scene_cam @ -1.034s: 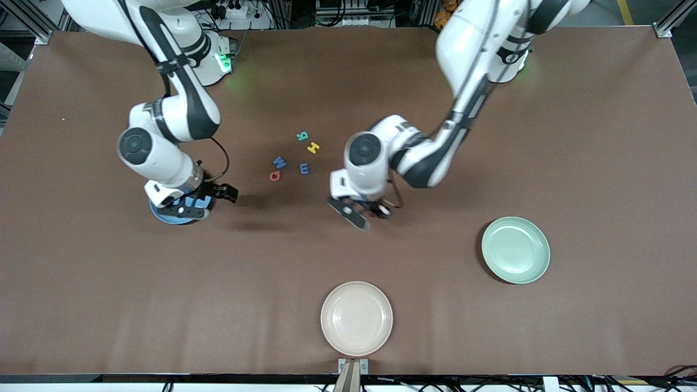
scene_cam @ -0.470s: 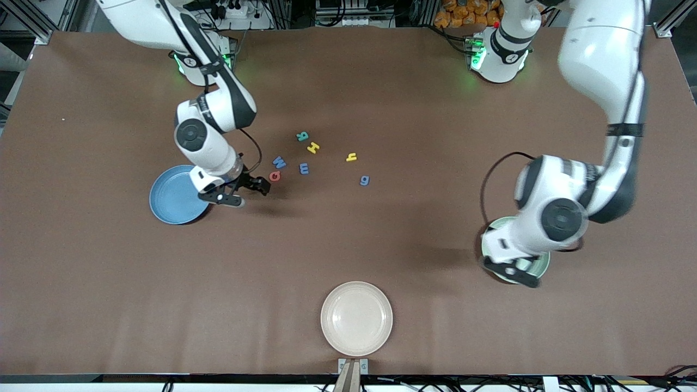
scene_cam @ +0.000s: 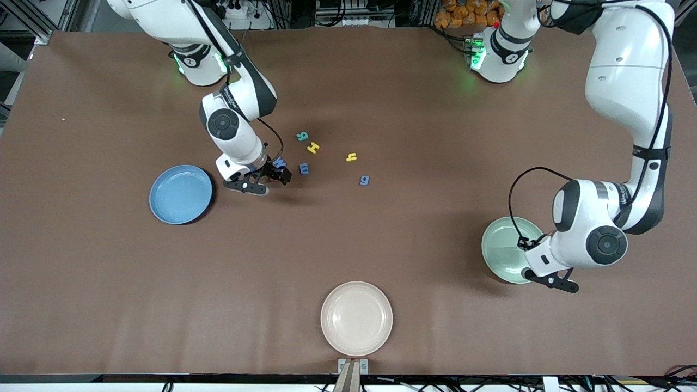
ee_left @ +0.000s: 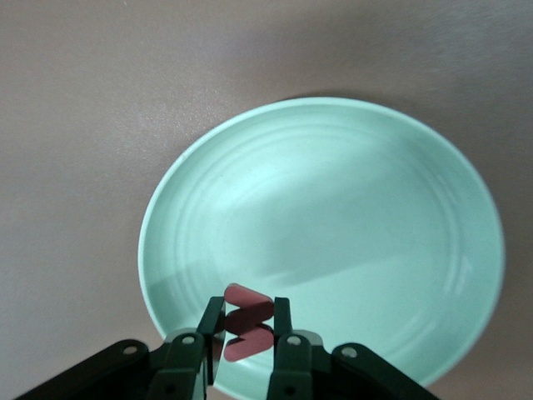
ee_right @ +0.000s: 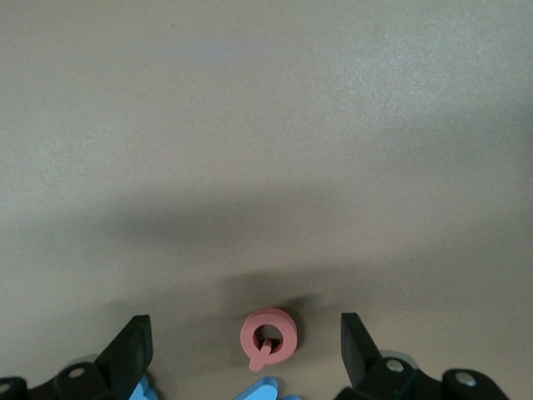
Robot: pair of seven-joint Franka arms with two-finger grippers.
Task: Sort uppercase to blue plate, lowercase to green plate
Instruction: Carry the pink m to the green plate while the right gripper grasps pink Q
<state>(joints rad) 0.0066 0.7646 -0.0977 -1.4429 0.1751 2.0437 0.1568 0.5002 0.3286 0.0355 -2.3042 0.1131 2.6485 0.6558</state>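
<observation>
Left hand (ee_left: 241,333) clenching red w (ee_left: 247,332) above green plate (ee_left: 350,208); right hand (ee_right: 246,350) spread over red Q (ee_right: 268,336).

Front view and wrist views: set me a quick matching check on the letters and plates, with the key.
1 red w
2 red Q
3 blue g
4 cream plate

A on the table close to yellow h
B under the open right gripper
C held by left gripper over green plate
D nearest the front camera

Pairs: 1-C, 2-B, 3-A, 4-D
</observation>
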